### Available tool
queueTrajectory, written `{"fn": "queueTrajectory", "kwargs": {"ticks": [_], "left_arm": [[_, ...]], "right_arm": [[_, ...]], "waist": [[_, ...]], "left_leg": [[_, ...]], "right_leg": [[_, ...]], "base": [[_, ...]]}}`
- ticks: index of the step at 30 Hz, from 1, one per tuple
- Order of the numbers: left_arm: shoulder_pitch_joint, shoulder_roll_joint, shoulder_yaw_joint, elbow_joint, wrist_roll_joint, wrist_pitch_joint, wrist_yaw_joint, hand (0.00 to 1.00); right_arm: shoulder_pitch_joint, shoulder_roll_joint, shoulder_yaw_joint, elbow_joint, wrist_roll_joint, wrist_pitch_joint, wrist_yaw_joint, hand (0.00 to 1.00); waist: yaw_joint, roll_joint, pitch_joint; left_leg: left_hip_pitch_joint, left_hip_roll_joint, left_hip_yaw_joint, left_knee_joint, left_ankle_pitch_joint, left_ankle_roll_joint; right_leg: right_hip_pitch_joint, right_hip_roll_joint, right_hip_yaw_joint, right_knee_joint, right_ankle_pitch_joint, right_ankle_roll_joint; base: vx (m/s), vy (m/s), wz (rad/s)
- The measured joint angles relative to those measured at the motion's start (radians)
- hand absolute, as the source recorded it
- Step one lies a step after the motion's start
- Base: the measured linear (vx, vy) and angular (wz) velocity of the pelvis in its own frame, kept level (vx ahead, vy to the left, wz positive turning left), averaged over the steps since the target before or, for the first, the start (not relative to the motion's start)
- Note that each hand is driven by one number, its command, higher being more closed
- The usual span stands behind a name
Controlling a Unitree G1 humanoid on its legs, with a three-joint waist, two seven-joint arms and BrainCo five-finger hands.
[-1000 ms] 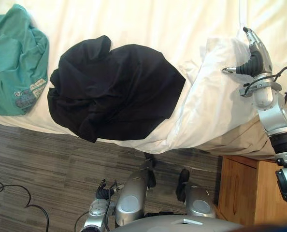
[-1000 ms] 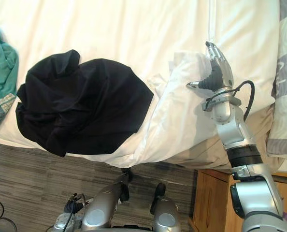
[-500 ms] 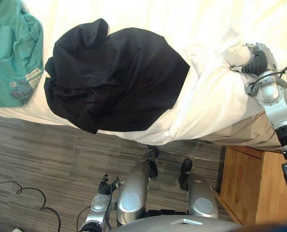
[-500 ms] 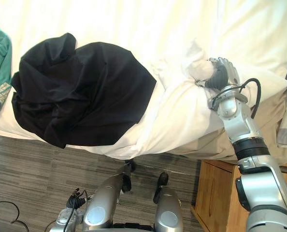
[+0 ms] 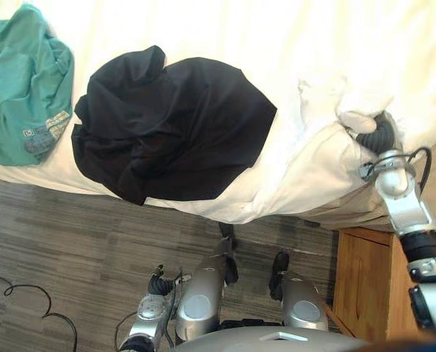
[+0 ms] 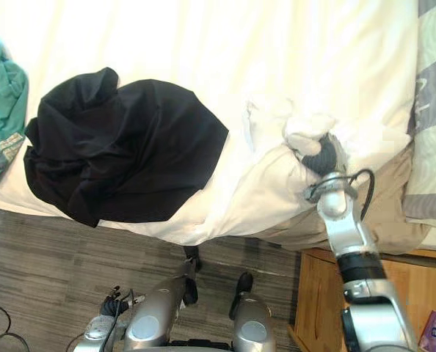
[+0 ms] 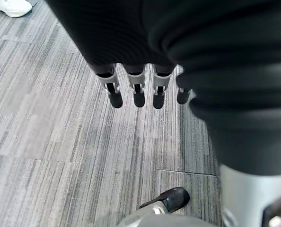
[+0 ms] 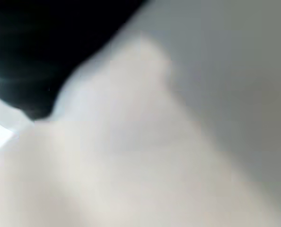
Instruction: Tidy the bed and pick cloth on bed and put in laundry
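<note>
A crumpled black cloth point(image 5: 170, 132) lies on the bed near its front edge. A teal cloth point(image 5: 23, 84) lies at the far left of the bed. My right hand point(image 5: 379, 136) is at the right, its fingers curled into a bunched fold of the white duvet point(image 5: 313, 169). The fold puffs up over the hand and hides the fingertips. In the right wrist view, white duvet cloth point(image 8: 145, 156) sits right against the camera. My left hand point(image 7: 138, 92) hangs low over the floor with straight fingers and holds nothing; it also shows as the left hand point(image 5: 155, 286) below the bed.
A wooden nightstand point(image 5: 365, 286) stands at the lower right beside the bed. A grey patterned pillow point(image 6: 432, 110) lies at the bed's right end. Grey striped carpet point(image 5: 64, 242) runs along the bed's front. A white shoe point(image 7: 10, 5) rests on the floor.
My right hand went from straight fingers on the duvet to curled into it and drew back toward the bed's front edge, bunching the duvet. The left hand stayed put.
</note>
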Motion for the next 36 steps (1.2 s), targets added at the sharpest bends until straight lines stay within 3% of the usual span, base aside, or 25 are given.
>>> {"fn": "queueTrajectory", "kwargs": {"ticks": [5,10,11,19,23,29,36], "left_arm": [[0.026,0.016,0.03,0.004,0.064,0.028,-0.005,0.0],[0.026,0.011,0.038,0.029,0.09,0.043,-0.027,0.0],[0.026,0.01,0.04,0.041,0.092,0.044,-0.027,0.0],[0.043,-0.023,0.148,0.043,0.092,0.065,-0.038,0.0],[0.054,-0.03,0.188,0.042,0.09,0.064,-0.038,0.0],[0.063,-0.035,0.194,0.043,0.082,0.065,-0.038,0.0],[0.073,-0.049,0.231,0.041,0.083,0.064,-0.038,0.0]], "right_arm": [[0.165,0.145,-0.029,-0.052,0.002,-0.001,-0.005,1.0],[0.26,0.277,-0.089,-0.072,0.02,-0.001,-0.019,1.0],[0.273,0.299,-0.098,-0.066,0.035,-0.002,-0.022,0.0],[0.304,0.43,-0.14,0.064,0.145,-0.02,-0.028,0.0],[0.336,0.458,-0.174,0.135,0.171,-0.024,-0.026,0.0],[0.408,0.48,-0.236,0.222,0.198,-0.018,-0.027,0.0],[0.457,0.463,-0.379,0.256,0.199,0.041,-0.026,0.0]], "waist": [[-0.014,-0.054,-0.094],[-0.034,-0.047,-0.145],[-0.04,-0.042,-0.151],[-0.033,-0.053,-0.188],[-0.018,-0.07,-0.217],[-0.011,-0.064,-0.224],[-0.007,-0.063,-0.242]], "left_leg": [[0.037,-0.001,0.009,-0.001,-0.009,-0.012],[0.063,0.008,0.034,-0.007,-0.017,-0.023],[0.073,0.009,0.035,-0.008,-0.022,-0.03],[0.127,0.027,0.087,-0.009,-0.048,-0.026],[0.151,0.026,0.107,-0.009,-0.068,-0.029],[0.213,0.042,0.115,-0.01,-0.107,-0.049],[0.259,0.057,0.132,-0.009,-0.151,-0.067]], "right_leg": [[0.034,0.001,0.031,-0.033,0.004,0.007],[0.054,0.006,0.057,-0.058,0.008,0.01],[0.065,0.008,0.064,-0.063,0.008,0.011],[0.119,0.026,0.11,-0.116,0.022,0.011],[0.14,0.023,0.111,-0.116,0.024,0.008],[0.166,0.031,0.107,-0.046,0.033,0.007],[0.147,0.031,0.105,0.062,0.049,0.008]], "base": [[0.07,-0.038,-0.15],[-0.01,-0.006,-0.24],[-0.04,0.008,-0.1],[0.03,0.0,-0.18],[0.13,-0.016,-0.08],[0.15,-0.022,-0.08],[0.13,-0.012,-0.04]]}}
